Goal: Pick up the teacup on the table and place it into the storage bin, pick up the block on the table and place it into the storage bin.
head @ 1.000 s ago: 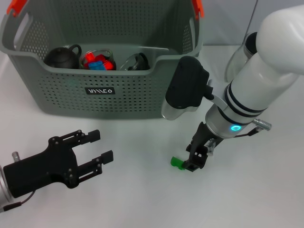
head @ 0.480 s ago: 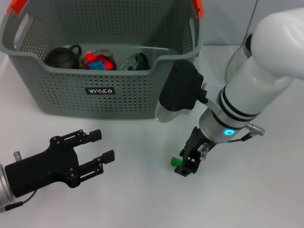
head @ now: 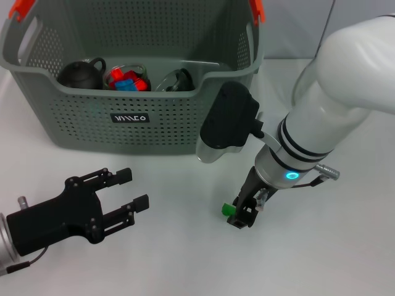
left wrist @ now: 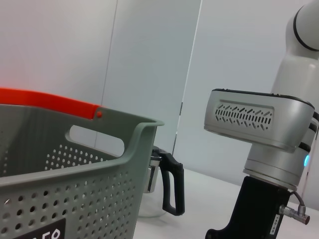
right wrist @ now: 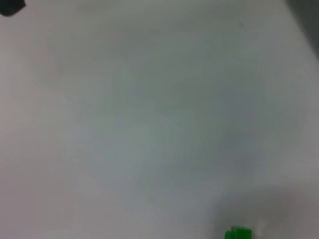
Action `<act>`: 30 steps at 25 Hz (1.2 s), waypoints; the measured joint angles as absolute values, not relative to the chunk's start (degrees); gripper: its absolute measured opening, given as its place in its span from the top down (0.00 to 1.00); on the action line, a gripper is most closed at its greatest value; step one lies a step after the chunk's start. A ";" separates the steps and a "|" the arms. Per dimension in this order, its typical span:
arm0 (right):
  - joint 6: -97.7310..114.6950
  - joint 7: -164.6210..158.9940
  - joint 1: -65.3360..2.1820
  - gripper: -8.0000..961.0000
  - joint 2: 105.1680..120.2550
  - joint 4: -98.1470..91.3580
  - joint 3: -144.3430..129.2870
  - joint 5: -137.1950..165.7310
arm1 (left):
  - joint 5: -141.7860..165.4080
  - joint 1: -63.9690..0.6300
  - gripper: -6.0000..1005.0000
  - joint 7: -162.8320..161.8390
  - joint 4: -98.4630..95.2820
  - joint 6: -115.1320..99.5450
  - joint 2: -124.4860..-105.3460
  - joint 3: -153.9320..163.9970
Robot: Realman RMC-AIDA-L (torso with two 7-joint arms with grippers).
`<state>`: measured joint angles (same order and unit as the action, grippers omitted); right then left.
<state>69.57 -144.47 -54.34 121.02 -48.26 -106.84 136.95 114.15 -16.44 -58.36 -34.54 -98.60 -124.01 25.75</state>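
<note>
A small green block (head: 228,209) lies on the white table; the right wrist view shows it too (right wrist: 238,233). My right gripper (head: 242,214) is down at the table, right against the block's right side. The grey storage bin (head: 74,126) stands at the back left, and its end wall fills the lower left of the left wrist view (left wrist: 75,184). A glass teacup with a black handle (left wrist: 163,191) stands on the table beside that end of the bin; in the head view my right arm hides it. My left gripper (head: 134,189) hangs open and empty at the front left.
Inside the bin are a black teapot (head: 79,74), a glass holding red and blue blocks (head: 126,80) and another glass vessel with a black handle (head: 176,80). Orange clips (head: 23,7) sit on the bin's handles.
My right arm has swung left and lower, bringing its gripper up against the green block. The block has barely shifted. The left arm has not moved.
</note>
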 joint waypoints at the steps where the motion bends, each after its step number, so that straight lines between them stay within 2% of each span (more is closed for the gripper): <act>1: 69.56 -144.47 -54.36 0.53 121.03 -48.25 -106.86 136.95 | 114.15 -16.44 0.37 -58.36 -34.54 -98.61 -124.01 25.75; 10: 69.42 -144.49 -54.67 0.62 121.03 -47.45 -107.42 136.94 | 114.12 -16.44 0.37 -58.36 -34.54 -98.61 -124.01 25.75; 18: 69.14 -144.49 -54.67 0.61 121.09 -47.45 -107.84 136.83 | 114.17 -16.43 0.37 -58.36 -34.54 -98.61 -124.01 25.75; 23: 69.15 -144.42 -54.61 0.74 121.11 -47.54 -107.85 136.45 | 114.17 -16.44 0.37 -58.36 -34.54 -98.60 -124.01 25.75; 30: 69.86 -144.34 -54.42 0.81 121.10 -48.28 -107.87 136.31 | 114.17 -16.42 0.37 -58.36 -34.54 -98.54 -124.02 25.75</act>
<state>69.86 -144.34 -54.42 121.10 -48.28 -107.87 136.31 114.17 -16.42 -58.36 -34.54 -98.54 -124.02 25.75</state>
